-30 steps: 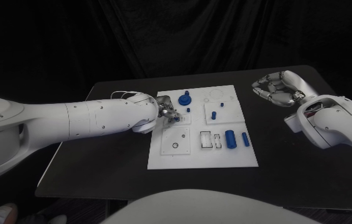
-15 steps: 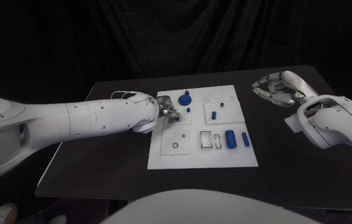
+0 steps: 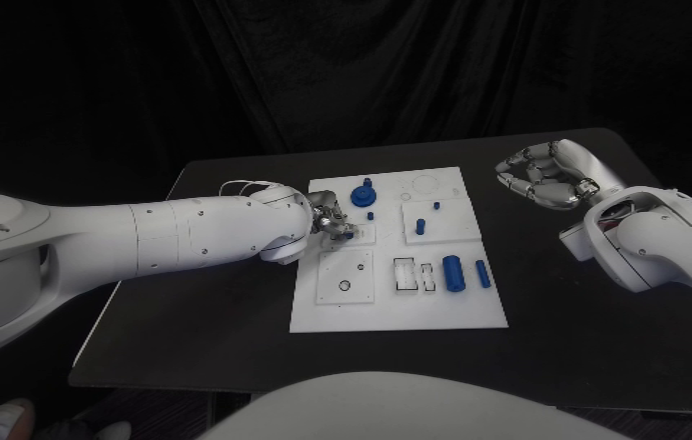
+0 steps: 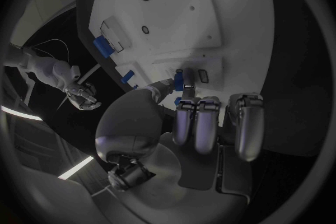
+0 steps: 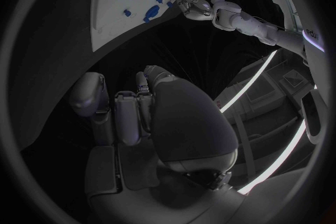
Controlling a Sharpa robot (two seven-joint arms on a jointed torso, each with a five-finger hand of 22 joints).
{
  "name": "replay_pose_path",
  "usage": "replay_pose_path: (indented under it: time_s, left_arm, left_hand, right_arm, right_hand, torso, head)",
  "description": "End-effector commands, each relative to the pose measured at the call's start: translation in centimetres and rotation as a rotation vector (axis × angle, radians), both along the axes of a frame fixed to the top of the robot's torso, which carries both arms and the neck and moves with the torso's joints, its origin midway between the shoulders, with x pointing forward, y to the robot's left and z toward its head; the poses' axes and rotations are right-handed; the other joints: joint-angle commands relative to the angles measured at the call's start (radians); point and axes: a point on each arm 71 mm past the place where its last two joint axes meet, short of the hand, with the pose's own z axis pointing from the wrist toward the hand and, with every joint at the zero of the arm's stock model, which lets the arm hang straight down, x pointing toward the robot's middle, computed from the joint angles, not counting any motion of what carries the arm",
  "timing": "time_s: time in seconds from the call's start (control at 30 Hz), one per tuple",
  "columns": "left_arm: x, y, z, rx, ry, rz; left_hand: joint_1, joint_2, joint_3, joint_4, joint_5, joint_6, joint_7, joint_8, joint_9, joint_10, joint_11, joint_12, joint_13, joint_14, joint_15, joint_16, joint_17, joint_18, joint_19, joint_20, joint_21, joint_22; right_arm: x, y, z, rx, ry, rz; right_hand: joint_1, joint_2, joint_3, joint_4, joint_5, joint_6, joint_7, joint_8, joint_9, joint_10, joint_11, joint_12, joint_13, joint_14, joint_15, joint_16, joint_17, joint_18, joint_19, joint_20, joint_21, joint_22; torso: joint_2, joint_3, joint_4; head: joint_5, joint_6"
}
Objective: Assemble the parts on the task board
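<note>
A white task board is seen at the centre of a black surface, and the left hand is held over the board's 9 o'clock edge, where a small blue part is pinched between its fingertips just above the board, as the left wrist view shows. The right hand is held off the board at 2 o'clock with its fingers curled in on nothing. Because the part is gripped only at the fingertips, it is judged that it could tilt or slip as it is pressed down, so that it jams at its seat or is dropped among the other blue pieces toward the board's 4 o'clock side.
</note>
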Motion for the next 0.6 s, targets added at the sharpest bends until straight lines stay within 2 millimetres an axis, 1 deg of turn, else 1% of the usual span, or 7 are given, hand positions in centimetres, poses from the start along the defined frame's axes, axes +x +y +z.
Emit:
replay_pose_path:
  time_s: [0.03, 0.23, 0.57, 0.6]
  left_arm:
    - [-0.47, -0.18, -0.58, 0.001, 0.04, -0.024]
    - [-0.52, -0.07, -0.63, 0.003, 0.044, -0.024]
    - [-0.56, 0.03, -0.62, -0.003, 0.039, -0.027]
    - [-0.57, 0.04, -0.61, -0.004, 0.039, -0.027]
  left_hand:
    - [-0.003, 0.001, -0.004, -0.001, -0.003, 0.0, 0.004, -0.007, -0.001, 0.106, 0.001, 0.004, 0.263, 0.106, -0.001, -0.001, 0.263, 0.02, -0.009, 0.001, -0.006, 0.109]
    - [0.001, 0.001, -0.006, -0.004, 0.002, 0.001, 0.003, -0.008, 0.001, 0.106, 0.001, 0.004, 0.263, 0.106, -0.001, -0.001, 0.263, 0.021, -0.011, 0.001, -0.008, 0.108]
    - [0.011, 0.006, -0.006, -0.01, 0.042, 0.009, 0.001, -0.013, 0.009, 0.106, 0.0, 0.004, 0.263, 0.106, -0.002, -0.001, 0.263, 0.021, -0.01, 0.001, -0.009, 0.109]
    - [0.011, 0.006, -0.006, -0.01, 0.042, 0.009, 0.001, -0.013, 0.009, 0.106, 0.0, 0.004, 0.263, 0.106, -0.002, -0.001, 0.263, 0.021, -0.01, 0.001, -0.009, 0.109]
  right_arm:
    - [-0.02, 0.0, -0.22, -0.008, 0.017, -0.006]
    - [-0.03, -0.02, -0.28, -0.009, 0.021, -0.007]
    - [-0.04, -0.06, -0.33, -0.01, 0.022, -0.011]
    - [-0.04, -0.08, -0.33, -0.01, 0.022, -0.012]
  right_hand:
    - [0.01, -0.003, 0.008, 0.0, 0.006, -0.007, 0.003, 0.005, -0.002, -0.006, -0.001, -0.003, 0.007, 0.022, 0.004, -0.004, 0.098, 0.016, -0.005, 0.0, -0.005, 0.128]
    - [0.01, -0.003, 0.009, 0.0, 0.008, -0.007, 0.003, 0.005, -0.002, -0.007, -0.001, -0.003, 0.007, 0.021, 0.004, -0.004, 0.098, 0.016, -0.006, 0.0, -0.006, 0.128]
    - [0.015, -0.003, 0.013, -0.002, 0.017, -0.009, 0.003, 0.008, -0.002, -0.007, -0.001, -0.003, 0.007, 0.021, 0.004, -0.005, 0.097, 0.016, -0.006, -0.001, -0.007, 0.128]
    - [0.016, -0.002, 0.014, -0.003, 0.019, -0.009, 0.003, 0.009, -0.002, -0.006, -0.001, -0.003, 0.007, 0.021, 0.004, -0.005, 0.097, 0.016, -0.006, -0.001, -0.007, 0.128]
  torso:
    - [0.0, 0.0004, 0.0]
    - [0.0, 0.0003, 0.0]
    - [-0.001, 0.0001, 0.0007]
    - [-0.001, -0.0001, 0.0008]
  head:
    - [-0.001, 0.0]
    - [-0.003, 0.0]
    - [-0.004, 0.0]
    - [-0.004, 0.0]
